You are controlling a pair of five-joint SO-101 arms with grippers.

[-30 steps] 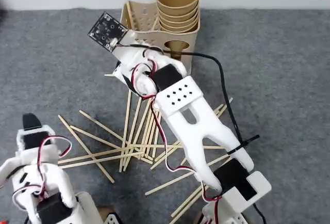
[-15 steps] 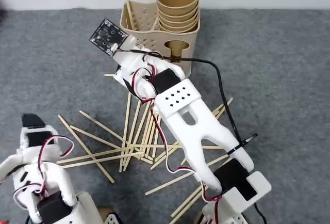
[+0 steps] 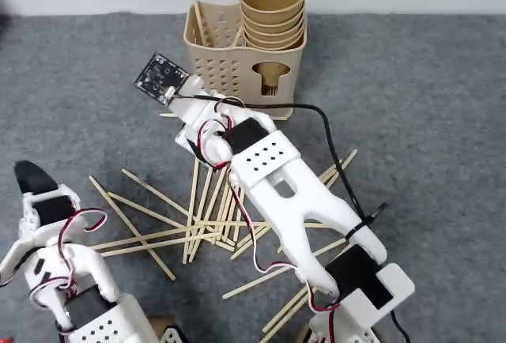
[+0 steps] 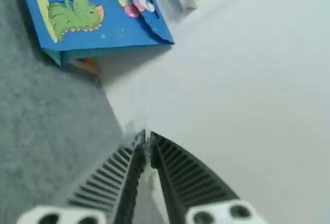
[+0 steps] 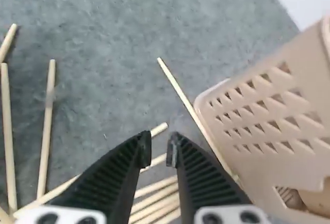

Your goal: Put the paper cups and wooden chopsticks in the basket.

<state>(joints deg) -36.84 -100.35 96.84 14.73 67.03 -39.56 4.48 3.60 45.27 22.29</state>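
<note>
Left arm sits low at the near-left corner of the grey worktop (image 3: pixel 443 122). Its wrist view alone shows the left tool (image 4: pixel 146 137) all but closed, holding nothing, with a blue dinosaur bag (image 4: pixel 98 12) beyond. Loose chopsticks (image 3: pixel 198 216) lie tangled mid-worktop: roughly twenty, no sure count. Right arm is stretched diagonally toward the basket (image 3: pixel 229 66). Right tool (image 5: pixel 157 149) is parted by a narrow slit, empty, above sticks beside the basket wall. Basket at the rear holds one stack of paper cups (image 3: pixel 273 3), five rims, with two sticks upright in its left compartment.
</note>
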